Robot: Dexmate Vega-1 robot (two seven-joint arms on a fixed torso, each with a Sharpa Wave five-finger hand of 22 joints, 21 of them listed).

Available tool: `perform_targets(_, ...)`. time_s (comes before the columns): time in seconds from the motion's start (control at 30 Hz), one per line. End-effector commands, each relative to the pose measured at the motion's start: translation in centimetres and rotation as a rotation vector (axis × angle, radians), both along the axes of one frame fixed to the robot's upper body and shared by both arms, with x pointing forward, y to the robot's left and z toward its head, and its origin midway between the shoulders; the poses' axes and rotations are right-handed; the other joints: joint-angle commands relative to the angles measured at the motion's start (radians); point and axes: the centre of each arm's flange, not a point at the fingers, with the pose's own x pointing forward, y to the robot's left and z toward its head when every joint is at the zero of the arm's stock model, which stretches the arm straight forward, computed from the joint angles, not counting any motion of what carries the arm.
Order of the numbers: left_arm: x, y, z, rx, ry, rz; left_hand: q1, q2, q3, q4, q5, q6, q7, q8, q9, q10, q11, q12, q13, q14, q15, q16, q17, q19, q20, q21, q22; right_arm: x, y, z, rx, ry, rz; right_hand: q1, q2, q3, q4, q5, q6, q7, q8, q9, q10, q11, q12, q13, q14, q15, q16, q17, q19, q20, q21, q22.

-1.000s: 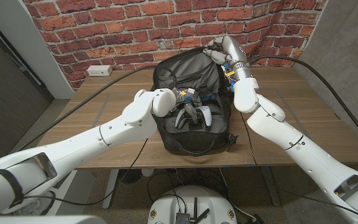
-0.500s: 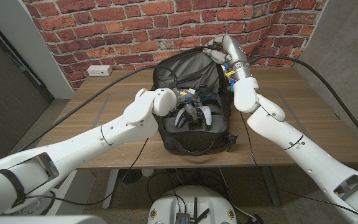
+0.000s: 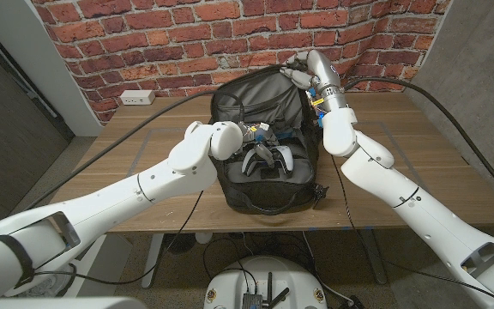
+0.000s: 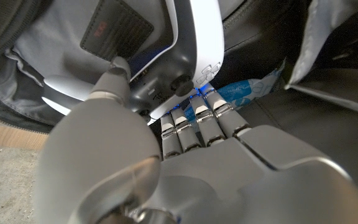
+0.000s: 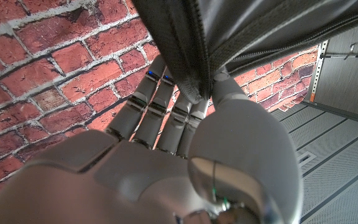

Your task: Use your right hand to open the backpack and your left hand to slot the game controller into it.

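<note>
Controller half in, flap held by a pinch

Risk starts at the left. The left robot hand (image 3: 249,140) grips the controller (image 3: 268,158) over the open mouth of the backpack (image 3: 260,129), which stands on the wooden surface (image 3: 418,163) in front of the brick wall (image 3: 170,43). In the left wrist view the fingers (image 4: 197,121) wrap the white and black controller (image 4: 185,59) from below, with the thumb pressed on its near side, and grey lining with a dark label lies just beyond it. The controller looks partly inside the opening, not yet seated, so I judge the slotting step to be underway. If the hold is let go too early, the controller may tip back out over the front edge, or hang on the lining. A blue and clear packet (image 4: 253,90) lies just beside the fingers and may block the way down.

Further right, a black strap (image 3: 318,191) hangs at the pack's front corner; it seems harmless.

At the right, the right robot hand (image 3: 303,70) holds the top of the flap up near the wall. The right wrist view shows the flap's edge (image 5: 194,74) pinched between thumb and fingers (image 5: 151,115), on a thin fold of fabric by the zip. If that pinch slips, the flap would likely fall onto the left hand and close the mouth. Pulling too hard could instead tilt the pack backward.
</note>
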Motion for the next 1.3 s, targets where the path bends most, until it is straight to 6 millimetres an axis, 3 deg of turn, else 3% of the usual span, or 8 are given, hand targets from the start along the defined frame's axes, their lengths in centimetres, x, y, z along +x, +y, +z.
perform_targets(0.03,-0.4,0.2,-0.2,0.005,0.006,-0.002,-0.001,-0.015,-0.013,0.001,0.004,-0.036,0.005,-0.002,0.001,-0.037,0.013,-0.002,-0.001,-0.035,-0.149,0.000,0.003,-0.014,-0.109,-0.004,0.002,-0.1,0.0,-0.2,0.004,0.003,0.007,0.010,0.013,0.002,0.005,0.003,0.012,-0.002,0.008,0.000,0.005,0.000,-0.006,0.002,0.009,-0.122,-0.002,0.004,-0.006,-0.126,0.007,0.002)
perform_targets(0.3,-0.6,0.3,-0.1,0.019,0.019,-0.007,-0.024,-0.022,-0.038,0.005,0.008,-0.170,0.004,-0.002,-0.002,-0.142,0.061,0.000,-0.003,-0.129,-0.108,0.001,0.003,-0.094,-0.086,-0.014,0.000,-0.1,0.0,-0.2,0.005,0.003,0.011,0.010,0.014,0.003,0.004,0.003,0.012,-0.003,0.007,0.000,0.006,0.000,-0.006,0.005,0.010,-0.124,-0.002,0.005,-0.007,-0.127,0.009,0.002)
perform_targets(0.7,-1.1,0.6,-0.1,0.008,0.007,-0.024,-0.069,-0.033,-0.064,0.013,0.007,-0.255,0.010,0.001,-0.005,-0.237,0.085,-0.002,-0.003,-0.222,-0.082,-0.001,0.003,-0.167,-0.087,-0.016,-0.003,-0.3,0.0,-0.4,0.009,0.005,0.014,0.010,0.013,0.001,0.004,0.003,0.012,-0.001,0.006,0.001,0.009,0.000,-0.007,0.008,0.011,-0.123,-0.004,0.007,-0.008,-0.127,0.013,0.002)
perform_targets(0.87,-1.3,0.9,-0.2,0.000,0.006,-0.035,-0.091,-0.039,-0.074,0.016,0.005,-0.271,0.011,0.002,-0.006,-0.263,0.084,0.000,-0.004,-0.260,-0.062,-0.003,0.003,-0.185,-0.087,-0.015,-0.003,-0.4,0.0,-0.5,0.010,0.005,0.012,0.010,0.013,0.002,0.004,0.003,0.012,-0.003,0.005,0.001,0.008,0.000,-0.009,0.009,0.011,-0.123,-0.005,0.007,-0.008,-0.127,0.015,0.002)
perform_targets(1.3,-2.4,1.4,-0.1,-0.018,0.027,-0.088,-0.106,-0.037,-0.078,0.018,0.005,-0.267,0.021,0.008,-0.007,-0.263,0.084,0.007,-0.004,-0.266,-0.058,0.003,0.003,-0.200,-0.087,-0.014,-0.003,-0.3,0.1,-0.5,0.015,0.011,0.010,0.010,0.013,0.002,0.004,0.003,0.012,-0.003,0.003,0.001,0.008,0.001,-0.011,0.010,0.012,-0.122,-0.006,0.009,-0.011,-0.127,0.019,0.001)
